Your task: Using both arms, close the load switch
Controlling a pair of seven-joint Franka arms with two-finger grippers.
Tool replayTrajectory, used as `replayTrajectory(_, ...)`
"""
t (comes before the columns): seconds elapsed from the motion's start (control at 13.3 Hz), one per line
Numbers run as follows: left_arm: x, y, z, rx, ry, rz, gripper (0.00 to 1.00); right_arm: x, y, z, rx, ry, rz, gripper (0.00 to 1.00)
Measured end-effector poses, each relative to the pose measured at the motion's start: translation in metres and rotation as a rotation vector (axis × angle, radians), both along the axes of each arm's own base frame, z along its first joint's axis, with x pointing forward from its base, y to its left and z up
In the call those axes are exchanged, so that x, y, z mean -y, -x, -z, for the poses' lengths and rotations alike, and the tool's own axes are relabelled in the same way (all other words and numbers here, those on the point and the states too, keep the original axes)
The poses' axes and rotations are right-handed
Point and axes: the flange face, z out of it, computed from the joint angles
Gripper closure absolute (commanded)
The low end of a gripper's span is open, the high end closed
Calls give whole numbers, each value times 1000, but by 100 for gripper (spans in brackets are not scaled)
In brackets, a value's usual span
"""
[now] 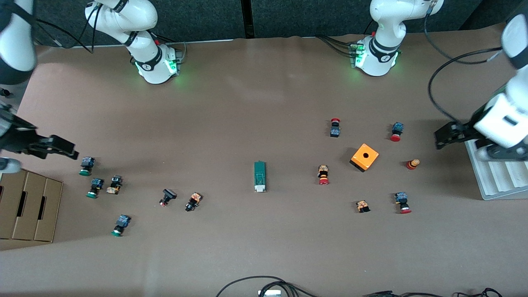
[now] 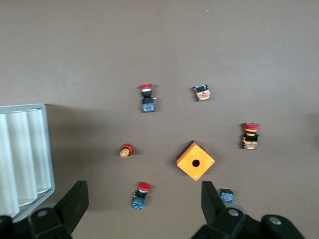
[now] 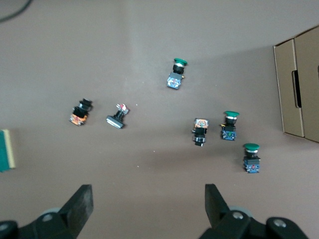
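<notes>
Lying flat near the middle of the brown table (image 1: 264, 255), the load switch (image 1: 260, 176) serves as the landmark: a narrow green block whose white end points toward the front camera, with nothing touching it.

Starting at the right arm's end of the table, the cardboard box (image 1: 31, 205) sits at the edge, well apart from the switch. The right gripper (image 1: 62, 147) hangs above the table just past that box, its fingers (image 3: 79, 209) spread wide apart and holding nothing. Below it and toward the switch lie the green-capped push-buttons (image 1: 86, 166), a loose cluster of three with a fourth nearer the front camera, plus a black-capped one among them. Closer to the switch on that side lie two more small parts, a black-and-red one (image 1: 167, 196) and a black-and-orange one (image 1: 193, 201).

On the switch's other flank, toward the left arm's end, a red-capped push-button (image 1: 323, 175) lies nearest it. The orange cube (image 1: 364, 157) with a hole in its top sits past that, ringed by further red-capped buttons and a small orange-and-black part. The left gripper (image 1: 447, 135) hangs above the table between that group and the white ribbed tray (image 1: 495, 181), its fingers (image 2: 75, 201) likewise spread wide and empty. Both grippers are well apart from the switch.
</notes>
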Motion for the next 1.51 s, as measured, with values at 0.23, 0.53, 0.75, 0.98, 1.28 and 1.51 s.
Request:
replayTrajectory(0.23, -28, 33, 6, -3, -6, 4, 0, -5, -2, 3, 1, 10, 21, 0)
replayTrajectory(0.53, -29, 48, 17, -9, -1, 8, 0, 10, -1, 1, 2, 8, 45, 0)
replayTrajectory(0.75, -25, 46, 14, -2, -1, 17, 0, 9, 0, -2, 7, 3, 45, 0)
replayTrajectory(0.98, -28, 46, 14, -3, 0, 12, 0, 8, 2, -3, -5, 2, 43, 0)
replayTrajectory(1.28, -29, 42, 8, 11, 0, 11, 0, 6, 8, -18, -30, 1, 38, 0)
replayTrajectory(1.51, -29, 40, 8, 12, 0, 11, 0, 4, 9, -19, -34, 1, 35, 0)
